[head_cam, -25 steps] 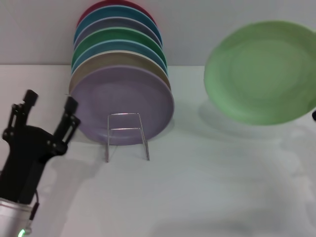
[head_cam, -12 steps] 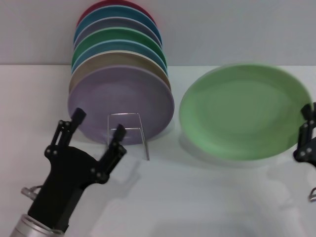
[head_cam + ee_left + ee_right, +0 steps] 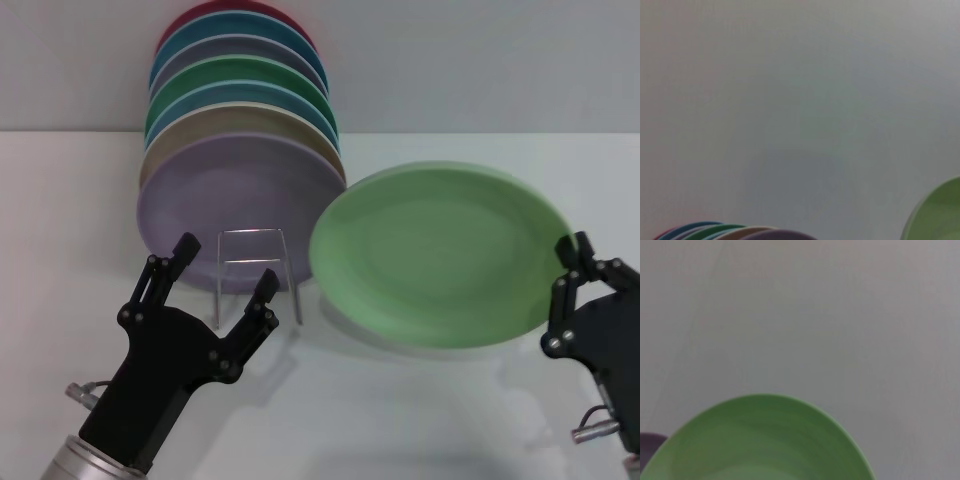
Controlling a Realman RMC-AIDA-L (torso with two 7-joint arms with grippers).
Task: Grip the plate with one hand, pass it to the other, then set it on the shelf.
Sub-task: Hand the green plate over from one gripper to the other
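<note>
Right now my right gripper point(image 3: 575, 290) clamps the rim of the plate point(image 3: 440, 255), holding it tilted in the air above the table point(image 3: 400, 420), beside the row of standing plates point(image 3: 245, 170). Meanwhile my left gripper point(image 3: 225, 265) hangs with fingers spread wide, just in front of the shelf point(image 3: 255, 270), not touching the plate.

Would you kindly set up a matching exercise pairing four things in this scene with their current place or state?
Things:
1. light green plate
2. left gripper
3. wire rack
4. lavender plate

States:
A. open, just before the rack
B. frontmost of the standing stack
C. held at its edge by the right gripper
D. on the table, front loop showing

Pairs: 1-C, 2-A, 3-D, 4-B
</note>
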